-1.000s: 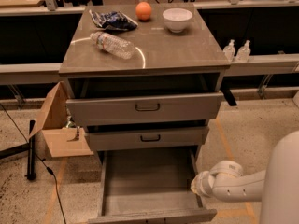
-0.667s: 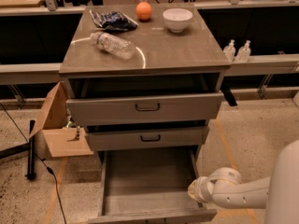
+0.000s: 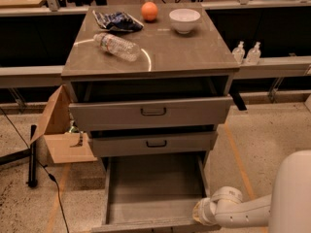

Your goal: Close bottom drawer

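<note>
Left of the grey cabinet [image 3: 194,52], a cardboard box [image 3: 60,142] sits on the floor, clear of the drawer's travel, so it looks unlikely to interfere. At the foot of the cabinet the bottom drawer [image 3: 153,183] stands far out, its long tray bare and its front panel at the lower edge of the view. The main risk seems to lie at the cabinet's lower right, where the gripper [image 3: 201,212] sits. A push from there, rather than from the middle of the front panel, could skew the tray on its runners and jam it part-way. The gripper could also slip off the corner, away from the cabinet, and push nothing. A push landing on the side wall would press sideways rather than inward. The drawer's right front corner lies just beside the gripper, with the rest of the tray stretching from it toward the cabinet's left side. The gripper is closed; whether it touches the drawer cannot be told
</note>
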### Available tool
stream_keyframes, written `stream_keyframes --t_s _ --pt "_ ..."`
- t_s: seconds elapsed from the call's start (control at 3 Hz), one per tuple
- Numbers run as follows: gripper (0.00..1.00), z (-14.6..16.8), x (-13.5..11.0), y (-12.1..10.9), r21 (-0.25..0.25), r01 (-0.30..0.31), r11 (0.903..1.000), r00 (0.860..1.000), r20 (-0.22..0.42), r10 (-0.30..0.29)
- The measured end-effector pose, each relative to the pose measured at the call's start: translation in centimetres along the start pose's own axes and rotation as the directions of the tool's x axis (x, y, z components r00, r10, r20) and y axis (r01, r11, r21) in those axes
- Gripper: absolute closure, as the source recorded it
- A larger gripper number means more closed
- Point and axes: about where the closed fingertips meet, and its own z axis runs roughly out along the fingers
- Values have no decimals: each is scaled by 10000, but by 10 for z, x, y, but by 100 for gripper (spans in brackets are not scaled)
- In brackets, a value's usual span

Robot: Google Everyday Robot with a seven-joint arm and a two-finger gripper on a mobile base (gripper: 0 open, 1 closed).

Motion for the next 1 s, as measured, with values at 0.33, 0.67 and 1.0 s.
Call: stream_keyframes --t_s 0.33,0.67,1.0 --pt "100 12 9 18 -325 33 9995 9998 -220 -41" --pt "100 12 14 31 -583 -24 9983 9993 -372 2" --pt "100 10 22 44 -907 -209 9957 9979 -636 152"
